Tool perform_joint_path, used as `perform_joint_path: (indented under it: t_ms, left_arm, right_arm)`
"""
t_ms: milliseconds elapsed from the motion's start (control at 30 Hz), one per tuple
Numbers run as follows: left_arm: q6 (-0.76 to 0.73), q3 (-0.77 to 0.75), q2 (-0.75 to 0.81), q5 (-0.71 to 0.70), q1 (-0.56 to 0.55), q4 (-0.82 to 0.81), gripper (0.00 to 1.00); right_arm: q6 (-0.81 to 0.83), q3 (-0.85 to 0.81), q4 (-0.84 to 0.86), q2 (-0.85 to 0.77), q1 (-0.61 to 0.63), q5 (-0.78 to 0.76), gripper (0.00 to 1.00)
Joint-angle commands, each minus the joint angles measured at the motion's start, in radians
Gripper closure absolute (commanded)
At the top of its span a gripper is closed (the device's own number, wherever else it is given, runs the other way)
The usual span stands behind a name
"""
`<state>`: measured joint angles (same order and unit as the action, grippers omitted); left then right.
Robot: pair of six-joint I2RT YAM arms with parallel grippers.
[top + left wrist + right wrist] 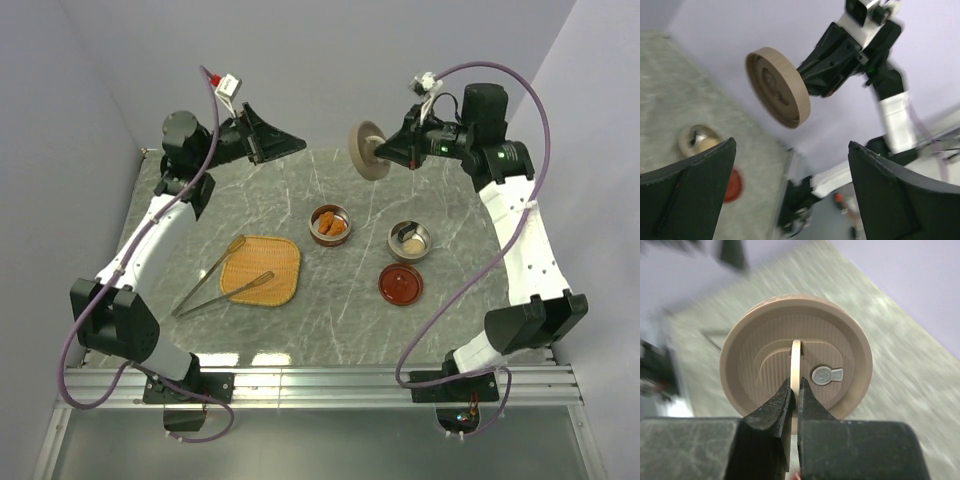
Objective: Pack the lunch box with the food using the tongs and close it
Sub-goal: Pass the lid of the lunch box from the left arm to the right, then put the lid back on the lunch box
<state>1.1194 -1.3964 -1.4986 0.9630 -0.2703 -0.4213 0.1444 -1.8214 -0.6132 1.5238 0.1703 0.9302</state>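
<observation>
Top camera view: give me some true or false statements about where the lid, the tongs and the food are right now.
1. The right gripper is shut on the beige lid. True.
2. The beige lid rests flat on the table. False: it is held in the air, on edge.
3. The left gripper holds the tongs. False: its fingers are open and empty, and the tongs lie partly on the woven tray.
4. The fried nuggets sit in a round metal container. True.
5. The pale ball sits in a second metal container. True.
</observation>
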Motion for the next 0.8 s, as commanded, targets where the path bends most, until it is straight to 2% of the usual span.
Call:
perform_joint_path:
  t_ms: [0,33,133,300,500,533,767]
  left_arm:
    - [-0.450,-0.130,0.077,0.023,-0.001,0.407,0.01]
    - [-0.583,-0.157,0.084,-0.009,-0.001,0.527,0.01]
    - [-0.795,-0.225,0.100,-0.104,-0.001,0.753,0.01]
    - [-1.018,-0.176,0.167,-0.231,-0.001,0.875,0.01]
    - [-1.061,-0.089,0.222,-0.264,-0.001,0.903,0.01]
    - [-1.058,-0.090,0.219,-0.262,-0.001,0.911,0.01]
    - [-1.073,-0.133,0.210,-0.245,0.003,0.992,0.01]
  right_arm:
    - [0.413,-0.105,-0.432,0.079,-0.003,-0.186,1.00]
    - [0.478,-0.130,-0.471,0.099,-0.003,-0.226,1.00]
    - [0.569,-0.176,-0.598,0.186,-0.006,-0.372,1.00]
    - [0.644,-0.141,-0.634,0.257,-0.020,-0.494,1.00]
    - [0.848,-0.064,-0.694,0.294,-0.029,-0.450,1.00]
    - [0.924,-0.038,-0.697,0.294,-0.031,-0.417,1.00]
    - [1.175,0.114,-0.584,0.268,-0.084,-0.373,1.00]
